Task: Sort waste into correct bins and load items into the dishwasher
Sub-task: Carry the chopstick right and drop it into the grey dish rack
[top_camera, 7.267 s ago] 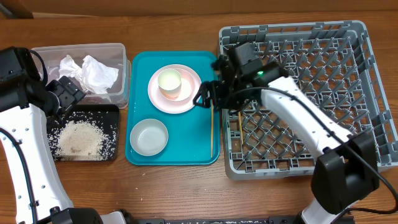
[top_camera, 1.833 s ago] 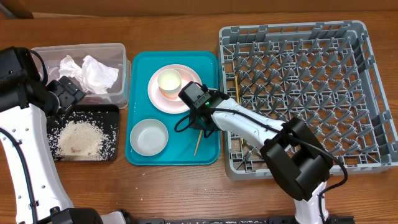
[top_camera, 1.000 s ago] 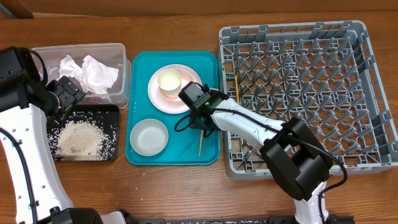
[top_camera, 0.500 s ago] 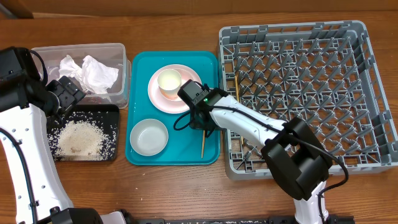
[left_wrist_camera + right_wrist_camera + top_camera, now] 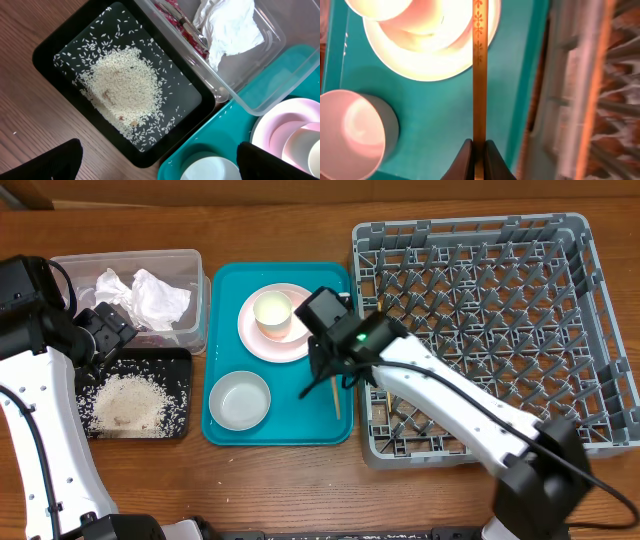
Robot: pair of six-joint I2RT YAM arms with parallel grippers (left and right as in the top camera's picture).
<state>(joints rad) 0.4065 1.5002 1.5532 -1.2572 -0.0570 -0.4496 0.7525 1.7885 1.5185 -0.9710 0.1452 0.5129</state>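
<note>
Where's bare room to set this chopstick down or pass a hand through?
Free: dish rack, middle and right side, only pegs; teal tray strip between bowl and rack-side rim, where the right end effector holds the chopstick. Crowded: pink plate with cup; clear tub and black tray, both loaded.

Right gripper (image 5: 479, 159) clamps patterned wooden chopstick (image 5: 479, 75) above teal tray (image 5: 445, 120). Pink plate (image 5: 432, 62) at top, pale bowl (image 5: 355, 132) lower left, grey rack (image 5: 580, 100) blurred at right.
</note>
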